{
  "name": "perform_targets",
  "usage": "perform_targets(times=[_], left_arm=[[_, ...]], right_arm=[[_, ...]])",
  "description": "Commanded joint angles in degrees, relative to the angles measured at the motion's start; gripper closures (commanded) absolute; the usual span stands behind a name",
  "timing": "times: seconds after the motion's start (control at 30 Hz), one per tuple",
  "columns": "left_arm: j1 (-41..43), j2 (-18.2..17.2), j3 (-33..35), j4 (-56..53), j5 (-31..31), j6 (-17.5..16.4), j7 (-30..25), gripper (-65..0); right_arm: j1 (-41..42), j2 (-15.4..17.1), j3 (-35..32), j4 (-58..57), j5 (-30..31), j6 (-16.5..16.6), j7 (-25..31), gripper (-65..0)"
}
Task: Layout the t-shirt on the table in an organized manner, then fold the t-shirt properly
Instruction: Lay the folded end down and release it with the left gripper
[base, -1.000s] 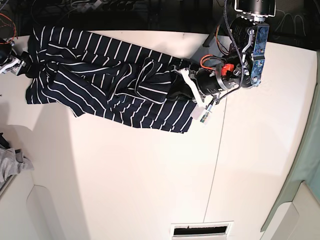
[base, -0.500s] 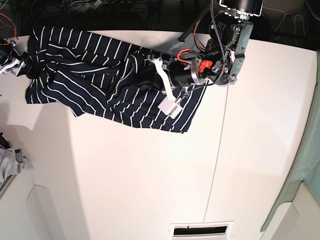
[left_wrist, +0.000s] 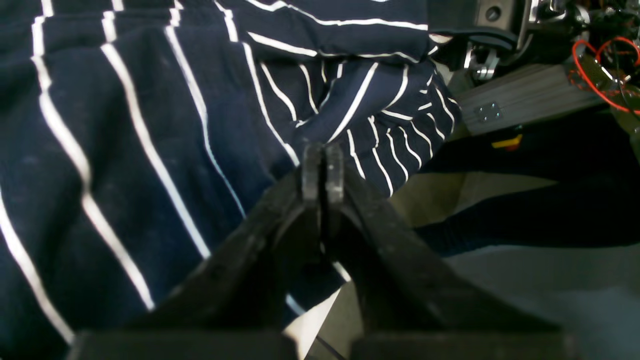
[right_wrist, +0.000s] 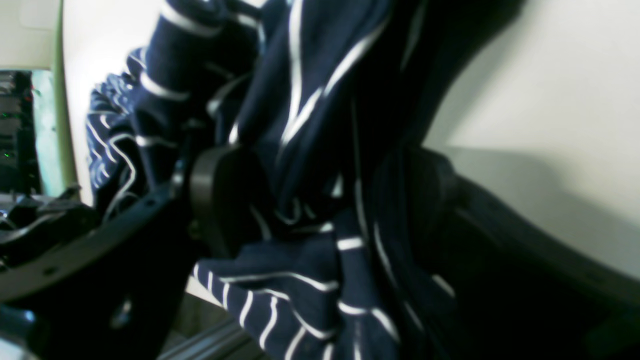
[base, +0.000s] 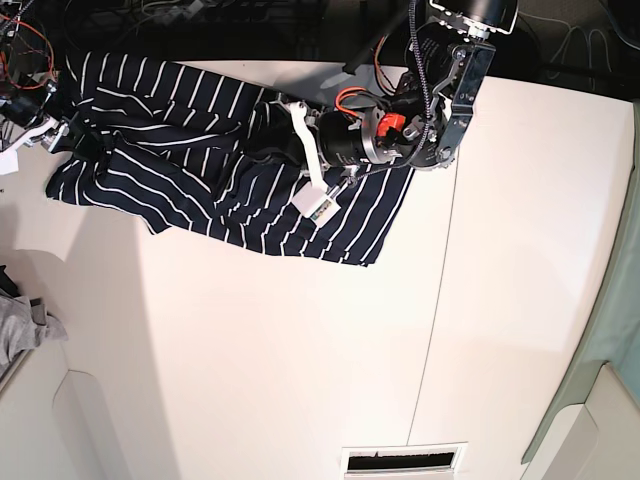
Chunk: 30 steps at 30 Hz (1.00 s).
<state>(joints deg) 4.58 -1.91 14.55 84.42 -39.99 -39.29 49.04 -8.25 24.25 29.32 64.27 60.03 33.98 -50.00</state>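
The navy t-shirt (base: 200, 170) with thin white stripes lies crumpled along the far left of the white table (base: 300, 350). My left gripper (base: 268, 150) reaches in from the right, low over the shirt's middle. In the left wrist view its fingertips (left_wrist: 322, 160) are pressed together and shut, with no fabric seen between them and the striped t-shirt (left_wrist: 125, 150) behind. My right gripper (base: 60, 135) is at the shirt's left end. In the right wrist view it (right_wrist: 325, 200) stands wide open, with bunched t-shirt (right_wrist: 310, 100) fabric filling the gap.
A small grey cloth (base: 20, 330) lies at the table's left edge. A dark seam (base: 437, 300) runs down the tabletop right of centre, and a slotted vent (base: 400, 460) sits near the front edge. Cables and dark hardware line the back edge (base: 250, 20).
My left arm has swept leftward across the shirt from its right edge to its middle. The shirt's right part now lies flatter. The right gripper has shifted slightly inward over the left end.
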Motion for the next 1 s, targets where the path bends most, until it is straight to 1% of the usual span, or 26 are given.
perform_targets(times=[0.0, 0.1, 0.2, 0.37, 0.47, 0.6, 0.67, 0.8, 0.97], left_arm=[[-0.7, 0.3, 0.0, 1.0, -1.2, -0.7, -1.2, 0.0], [-0.8, 0.3, 0.0, 1.0, -1.2, -0.7, -1.2, 0.0], [-0.8, 0.1, 0.0, 1.0, -1.1, -0.7, -0.9, 0.0], [-0.7, 0.2, 0.1, 2.5, -1.1, -0.7, 3.1, 0.0], [-0.6, 0.1, 0.1, 4.9, -1.1, -0.7, 3.1, 0.0], [-1.2, 0.2, 0.1, 7.2, -1.1, -0.7, 3.1, 0.0], [-1.4, 0.2, 0.1, 7.2, -1.1, -0.7, 3.1, 0.0], [-1.4, 0.2, 0.1, 7.2, -0.9, -0.7, 3.1, 0.0], [-1.4, 0.1, 0.1, 7.2, 1.8, -0.7, 3.1, 0.0]], right_arm=[[0.1, 0.3, 0.3, 0.5, 0.0, 0.4, -0.4, -44.9], [0.1, -0.6, 0.3, 0.5, -0.3, 0.5, -0.4, -44.9], [0.1, -0.1, 0.3, 0.5, -1.6, 0.3, -0.5, -44.9], [0.1, 3.5, 0.7, 0.5, -0.6, 0.4, -0.7, -44.9], [0.1, 5.6, 0.7, 0.5, 1.2, 0.8, -2.4, -44.9], [0.2, 7.3, 0.7, 0.5, 2.6, 1.4, -3.9, -44.9], [0.1, 7.6, 0.7, 0.5, 3.5, 1.5, -4.0, -44.9], [0.2, 7.6, 0.7, 0.5, 7.8, 2.5, -7.5, -44.9], [0.2, 7.1, 0.7, 0.5, 8.5, 2.8, -7.5, -44.9]])
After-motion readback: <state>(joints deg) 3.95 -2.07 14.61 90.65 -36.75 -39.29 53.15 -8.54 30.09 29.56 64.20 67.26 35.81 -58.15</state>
